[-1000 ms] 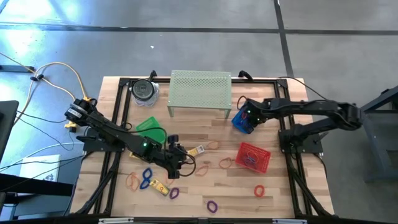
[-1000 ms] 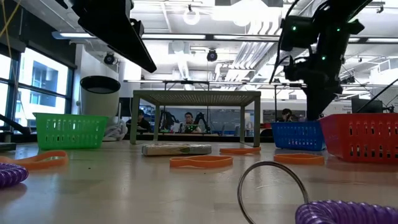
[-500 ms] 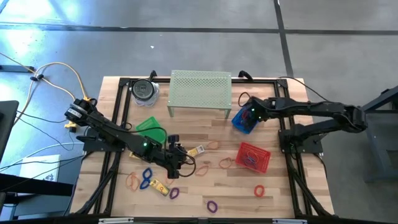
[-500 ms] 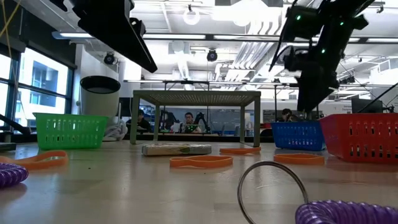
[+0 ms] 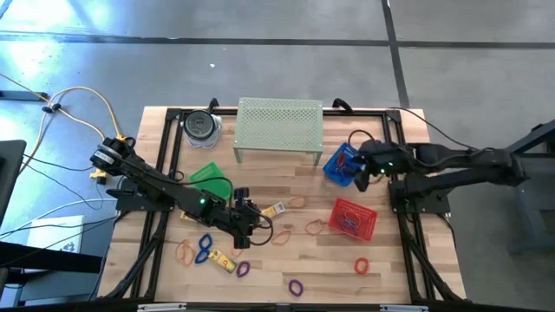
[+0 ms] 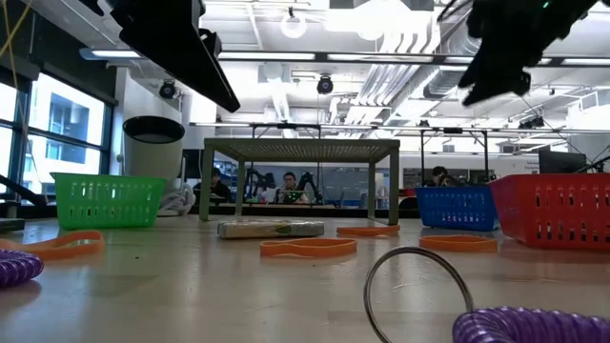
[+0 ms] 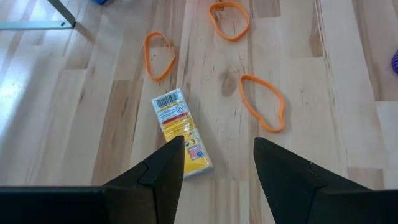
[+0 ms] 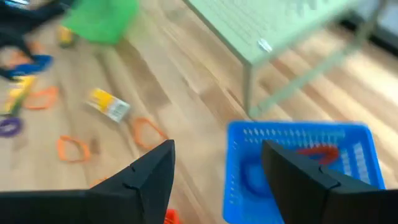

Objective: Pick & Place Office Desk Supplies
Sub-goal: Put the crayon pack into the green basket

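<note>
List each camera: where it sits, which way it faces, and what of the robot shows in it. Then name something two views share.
High: overhead, straight down; both arms, the left end effector, the right end effector.
Low: tabletop height, level across the table; arm parts hang above.
Left wrist: looks down past its open fingers at a yellow piece.
Right wrist: past its open fingers at the blue basket.
Shared: the blue basket shows in the high, low and right wrist views.
</note>
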Action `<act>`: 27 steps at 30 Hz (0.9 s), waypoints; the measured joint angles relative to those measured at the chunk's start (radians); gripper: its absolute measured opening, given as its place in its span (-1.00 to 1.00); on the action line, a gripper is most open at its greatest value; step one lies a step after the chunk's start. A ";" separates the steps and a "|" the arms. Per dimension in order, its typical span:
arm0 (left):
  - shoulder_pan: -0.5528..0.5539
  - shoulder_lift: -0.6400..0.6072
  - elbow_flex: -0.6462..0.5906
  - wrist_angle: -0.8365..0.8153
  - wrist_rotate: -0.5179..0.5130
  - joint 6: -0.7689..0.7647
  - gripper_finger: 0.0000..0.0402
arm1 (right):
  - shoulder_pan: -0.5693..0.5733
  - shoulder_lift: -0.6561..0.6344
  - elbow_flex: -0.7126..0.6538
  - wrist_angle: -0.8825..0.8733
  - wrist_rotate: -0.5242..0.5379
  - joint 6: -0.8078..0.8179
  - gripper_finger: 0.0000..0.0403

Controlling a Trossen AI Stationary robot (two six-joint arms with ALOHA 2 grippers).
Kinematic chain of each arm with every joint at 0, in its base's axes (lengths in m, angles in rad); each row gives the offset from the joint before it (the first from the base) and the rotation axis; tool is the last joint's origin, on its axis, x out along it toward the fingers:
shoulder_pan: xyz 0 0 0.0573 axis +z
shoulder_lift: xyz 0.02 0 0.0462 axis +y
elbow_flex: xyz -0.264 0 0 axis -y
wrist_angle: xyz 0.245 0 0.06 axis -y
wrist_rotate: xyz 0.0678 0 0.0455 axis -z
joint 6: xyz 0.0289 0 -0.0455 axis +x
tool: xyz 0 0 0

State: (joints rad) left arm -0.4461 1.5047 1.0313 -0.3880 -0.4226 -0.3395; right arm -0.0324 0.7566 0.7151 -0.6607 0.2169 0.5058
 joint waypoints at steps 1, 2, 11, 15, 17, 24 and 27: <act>0.000 0.000 0.000 0.000 0.000 -0.011 -0.08 | 0.030 -0.010 0.000 0.017 0.012 -0.016 0.12; 0.001 0.000 0.000 -0.001 0.000 -0.017 -0.08 | 0.059 -0.015 0.000 0.036 0.023 -0.028 0.12; 0.020 0.000 0.000 -0.001 -0.002 -0.044 -0.08 | 0.271 0.003 0.000 0.191 0.149 -0.082 0.12; 0.041 0.000 0.000 -0.007 -0.011 -0.076 -0.08 | 0.335 0.028 0.000 0.283 0.249 -0.182 0.12; 0.043 0.008 0.000 -0.007 -0.015 -0.065 -0.08 | 0.361 0.038 0.000 0.316 0.312 -0.238 0.12; 0.042 0.047 -0.001 -0.007 -0.004 -0.024 0.25 | 0.426 0.048 0.000 0.382 0.398 -0.319 0.12; 0.042 0.050 -0.001 0.004 -0.004 -0.014 0.48 | 0.448 0.048 0.000 0.381 0.398 -0.319 0.12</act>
State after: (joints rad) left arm -0.4038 1.5547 1.0302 -0.3838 -0.4271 -0.3532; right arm 0.4159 0.8043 0.7154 -0.2794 0.6151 0.1871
